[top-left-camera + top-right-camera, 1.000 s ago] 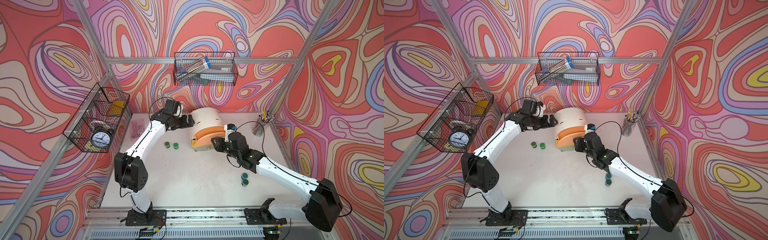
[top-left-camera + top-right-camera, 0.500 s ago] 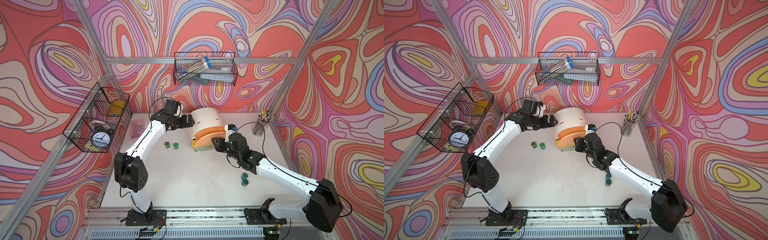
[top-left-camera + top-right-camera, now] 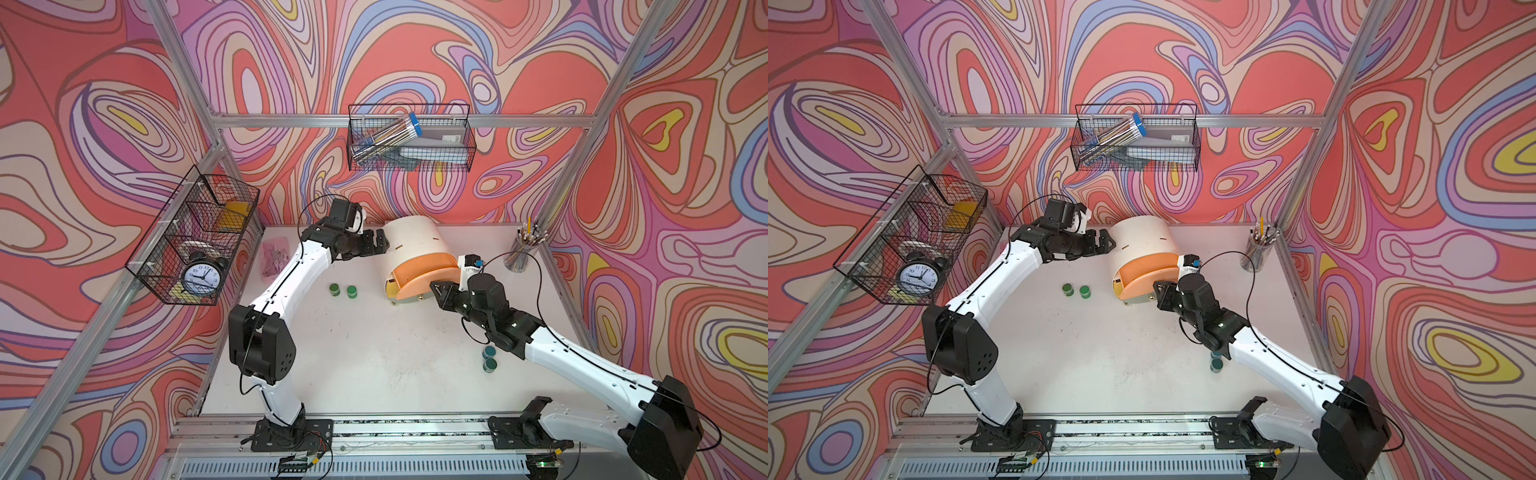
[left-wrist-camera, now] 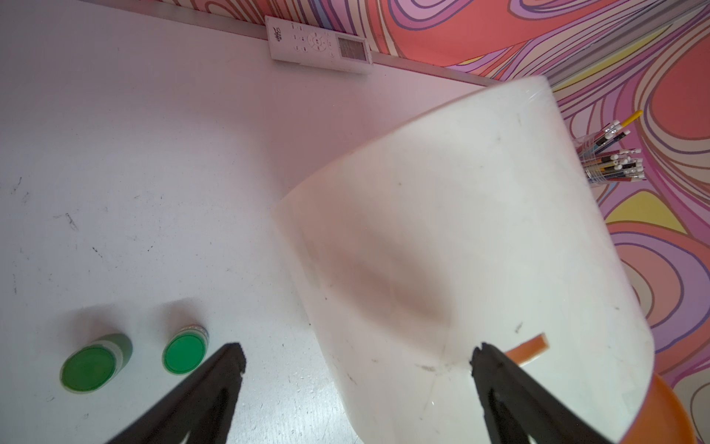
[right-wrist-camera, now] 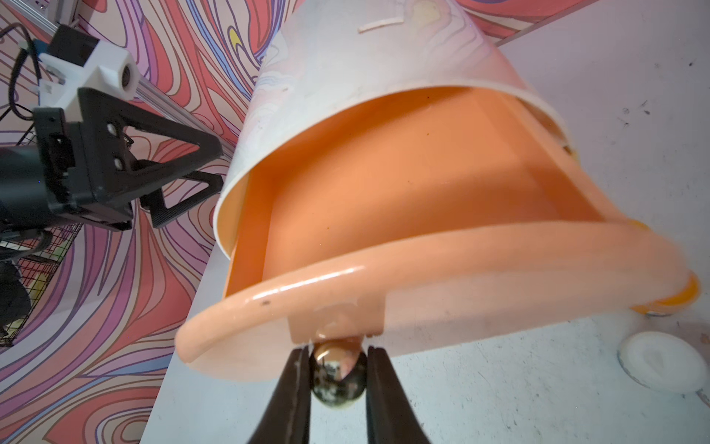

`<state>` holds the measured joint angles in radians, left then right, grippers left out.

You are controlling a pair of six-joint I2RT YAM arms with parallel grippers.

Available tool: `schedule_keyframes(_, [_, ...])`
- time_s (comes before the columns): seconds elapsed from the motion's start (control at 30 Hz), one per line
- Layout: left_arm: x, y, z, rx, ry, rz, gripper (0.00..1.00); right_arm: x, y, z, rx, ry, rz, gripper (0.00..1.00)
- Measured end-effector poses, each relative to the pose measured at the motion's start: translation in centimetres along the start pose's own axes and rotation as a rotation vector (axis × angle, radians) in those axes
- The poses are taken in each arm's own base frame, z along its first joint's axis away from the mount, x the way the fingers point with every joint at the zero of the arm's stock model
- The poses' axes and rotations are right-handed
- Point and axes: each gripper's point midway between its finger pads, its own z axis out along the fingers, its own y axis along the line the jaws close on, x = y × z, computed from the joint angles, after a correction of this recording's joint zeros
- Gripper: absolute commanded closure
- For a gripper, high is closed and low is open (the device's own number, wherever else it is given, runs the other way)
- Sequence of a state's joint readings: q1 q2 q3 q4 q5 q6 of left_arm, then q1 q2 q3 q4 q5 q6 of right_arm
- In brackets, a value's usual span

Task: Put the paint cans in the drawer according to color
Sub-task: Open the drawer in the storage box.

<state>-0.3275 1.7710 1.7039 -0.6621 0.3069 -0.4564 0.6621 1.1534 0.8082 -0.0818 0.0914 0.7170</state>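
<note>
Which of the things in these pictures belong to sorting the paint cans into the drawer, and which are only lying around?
Belong to the job: green paint cans; teal paint cans; chest with its peach drawer open; right hand shut on the knob.

Just lying about: cup of pencils; alarm clock; wire baskets; remote control; pink packet.

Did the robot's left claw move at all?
No. The left gripper hangs open in the same spot beside the cream chest.
</note>
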Motion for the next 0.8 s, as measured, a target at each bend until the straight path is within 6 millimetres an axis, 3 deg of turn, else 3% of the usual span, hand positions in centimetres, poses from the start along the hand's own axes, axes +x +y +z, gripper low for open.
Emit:
schedule_keyframes(0.27, [0.0,0.0,0.0,0.000,0.000,0.000,0.01,1.5,0.2,-0.9,0.014,0.013,-0.018,0.82])
schedule_keyframes(0.4, [0.0,0.0,0.0,0.000,0.000,0.000,0.01,1.8,0.1,-0.9,0.026,0.010,-0.023,0.64])
schedule_keyframes(0.67, [0.0,0.3,0.0,-0.013,-0.003,-0.001,0.01,2.4,-1.2,-1.3,0.085,0.036,-0.081,0.41])
schedule_keyframes(0.7, [0.0,0.3,0.0,-0.017,-0.004,0.000,0.01,2.4,-1.3,-1.7,0.095,0.041,-0.097,0.37])
schedule_keyframes(0.77, [0.0,0.5,-0.1,-0.027,-0.009,0.000,0.01,2.1,-1.4,-2.5,0.107,0.045,-0.125,0.02])
schedule_keyframes(0.8, [-0.1,0.5,-0.3,-0.032,-0.013,0.001,0.01,1.8,-1.3,-3.0,0.111,0.047,-0.149,0.02])
